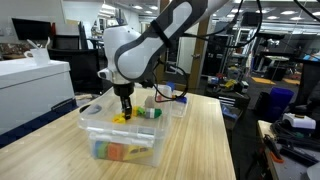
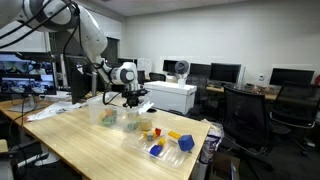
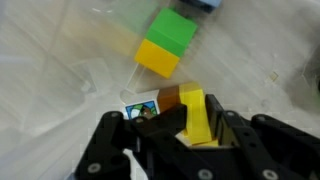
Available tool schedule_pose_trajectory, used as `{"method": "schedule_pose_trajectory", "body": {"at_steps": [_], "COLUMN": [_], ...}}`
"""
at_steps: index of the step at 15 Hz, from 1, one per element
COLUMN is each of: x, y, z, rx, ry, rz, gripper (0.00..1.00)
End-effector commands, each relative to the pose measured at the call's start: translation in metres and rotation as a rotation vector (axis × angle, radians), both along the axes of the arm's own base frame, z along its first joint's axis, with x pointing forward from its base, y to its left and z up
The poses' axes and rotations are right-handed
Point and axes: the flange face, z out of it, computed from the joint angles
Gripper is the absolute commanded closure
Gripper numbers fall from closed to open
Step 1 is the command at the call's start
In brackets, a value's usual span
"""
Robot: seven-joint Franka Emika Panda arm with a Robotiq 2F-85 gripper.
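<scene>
My gripper (image 3: 190,125) is shut on a yellow block (image 3: 193,118) and sits low inside a clear plastic bin (image 1: 100,126). In the wrist view a brown block with a picture label (image 3: 152,104) lies right beside the fingers, and a green and yellow block (image 3: 166,44) lies a little farther off on the bin's clear floor. In both exterior views the gripper (image 1: 124,108) (image 2: 131,103) hangs down into the bin, with the yellow block (image 1: 121,118) showing at its tips in one of them.
A clear bin and a shallow clear tray stand on the wooden table (image 1: 200,140); the bin holds coloured items (image 1: 125,152). In an exterior view the tray holds blue and yellow blocks (image 2: 170,140). Office chairs (image 2: 245,115), desks and monitors surround the table.
</scene>
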Motion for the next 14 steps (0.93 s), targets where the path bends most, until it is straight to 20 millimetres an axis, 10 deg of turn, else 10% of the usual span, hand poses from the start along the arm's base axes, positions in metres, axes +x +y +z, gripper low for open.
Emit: {"method": "schedule_pose_trajectory", "body": {"at_steps": [1, 2, 3, 9, 14], "x": [-0.012, -0.015, -0.018, -0.040, -0.053], "y": [0.001, 0.004, 0.005, 0.023, 0.046], "z": [0.014, 0.023, 0.027, 0.033, 0.019], "rx": [0.023, 0.033, 0.038, 0.076, 0.082], "ry": [-0.042, -0.080, -0.099, -0.112, -0.058], "rz": [0.023, 0.031, 0.043, 0.122, 0.298], "gripper": [0.96, 0.59, 0.63, 0.05, 0.00]}}
